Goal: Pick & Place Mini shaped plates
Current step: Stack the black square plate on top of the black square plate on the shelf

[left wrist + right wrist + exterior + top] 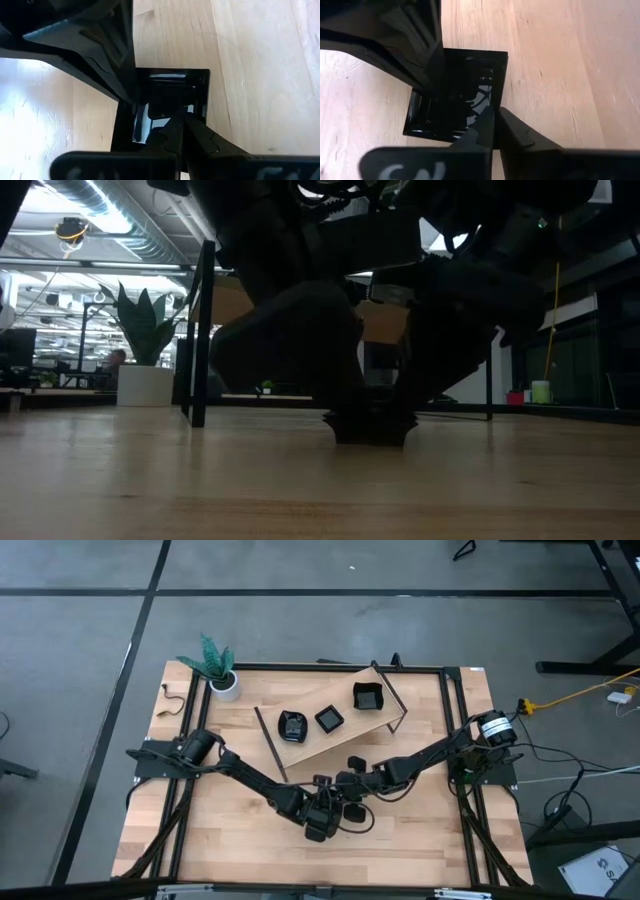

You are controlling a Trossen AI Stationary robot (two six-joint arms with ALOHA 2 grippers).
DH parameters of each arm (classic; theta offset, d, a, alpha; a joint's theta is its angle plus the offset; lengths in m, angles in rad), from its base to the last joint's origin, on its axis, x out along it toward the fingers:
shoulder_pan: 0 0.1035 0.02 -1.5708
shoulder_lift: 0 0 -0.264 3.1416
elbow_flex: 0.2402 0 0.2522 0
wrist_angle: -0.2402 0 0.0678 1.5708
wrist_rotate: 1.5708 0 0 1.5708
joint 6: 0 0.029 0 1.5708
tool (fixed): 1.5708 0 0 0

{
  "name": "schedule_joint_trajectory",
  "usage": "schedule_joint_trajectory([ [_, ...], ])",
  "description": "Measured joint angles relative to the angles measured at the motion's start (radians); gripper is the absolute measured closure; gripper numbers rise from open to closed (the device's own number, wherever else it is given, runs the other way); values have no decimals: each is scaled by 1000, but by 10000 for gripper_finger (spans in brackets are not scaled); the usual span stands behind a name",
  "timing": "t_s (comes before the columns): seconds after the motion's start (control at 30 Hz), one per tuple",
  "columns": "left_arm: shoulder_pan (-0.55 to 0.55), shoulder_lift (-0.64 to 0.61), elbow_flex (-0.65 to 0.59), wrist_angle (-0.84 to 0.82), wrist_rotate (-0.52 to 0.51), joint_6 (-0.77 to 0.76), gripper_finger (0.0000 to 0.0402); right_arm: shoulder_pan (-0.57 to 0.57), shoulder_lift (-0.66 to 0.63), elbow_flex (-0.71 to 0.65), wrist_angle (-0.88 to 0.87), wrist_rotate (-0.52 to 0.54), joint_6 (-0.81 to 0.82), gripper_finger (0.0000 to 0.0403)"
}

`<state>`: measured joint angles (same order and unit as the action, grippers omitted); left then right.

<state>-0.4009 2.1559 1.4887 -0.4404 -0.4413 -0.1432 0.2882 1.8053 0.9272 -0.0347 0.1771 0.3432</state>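
A glossy black square mini plate (165,95) sits flat on the wooden table (260,75) near its front middle. It also shows in the right wrist view (465,90) and as a dark low shape in the low view (372,428). Both arms meet over it. My left gripper (180,119) is shut, its tips inside the plate's outline. My right gripper (493,116) is shut on the plate's rim. Three more black plates (329,718) lie on a wooden board (310,752) farther back. My left gripper points its shut fingertips (172,131) slanting down into the plate's hollow (150,117), with nothing showing between them. Whether they press on the plate's floor I cannot tell. My right gripper pinches the plate's side rim (496,102) near a corner. One finger (480,129) is over the hollow and the other is outside over the wood. The fingers come slanting down from above. The plate rests on the table.
A white pot with a green plant (218,675) stands at the far left corner. A dark metal frame (420,667) runs along the table's edges. Bare wood lies left and right of the grippers along the near edge.
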Motion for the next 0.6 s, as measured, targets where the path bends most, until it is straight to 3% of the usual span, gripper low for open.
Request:
schedule_joint_trajectory([
  [0.4, -55, -77, -1, -27, -145, 8, 400, 0, -7, 0, 22, 6, -27, 397],
  [0.6, -81, -100, -1, -57, -220, -1, 398, 13, -55, 0, 9, 73, -127, 398],
])
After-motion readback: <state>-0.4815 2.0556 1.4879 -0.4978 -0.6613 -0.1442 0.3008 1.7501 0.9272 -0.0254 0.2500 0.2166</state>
